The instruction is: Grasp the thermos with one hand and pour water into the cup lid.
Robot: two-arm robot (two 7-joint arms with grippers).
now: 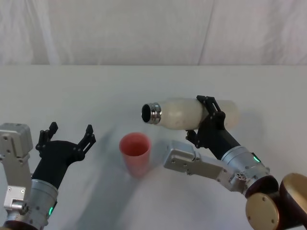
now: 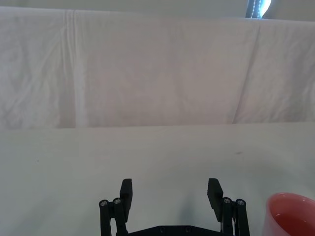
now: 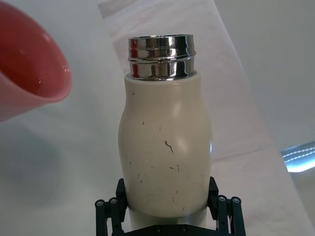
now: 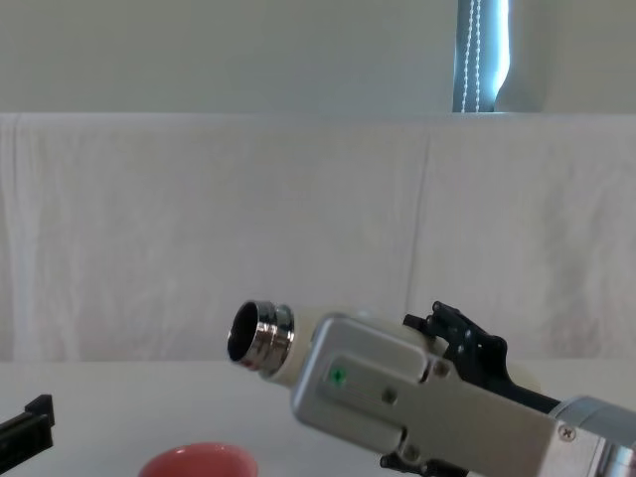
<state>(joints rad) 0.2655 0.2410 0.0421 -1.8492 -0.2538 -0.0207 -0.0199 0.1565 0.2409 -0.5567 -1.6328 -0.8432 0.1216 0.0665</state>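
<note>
While the right end effector (image 1: 207,119) clamps the thermos (image 1: 192,113) near-horizontal, its neck hangs above the cup lid (image 1: 135,145) on the desk (image 1: 86,91) for pouring; the left end effector (image 1: 67,136) waits open and empty beside the cup lid.

One thermos (image 1: 184,113), one cup lid (image 1: 135,152), two grippers, left gripper (image 1: 67,134), right gripper (image 1: 209,116)

The head camera looked steeply down on the cup lid (image 1: 135,145); the chest camera faced forward, from above its rim. The right wrist camera sat close behind the thermos (image 3: 165,147), the left wrist camera low over the surface (image 2: 147,152); all four shared the cup lid.
</note>
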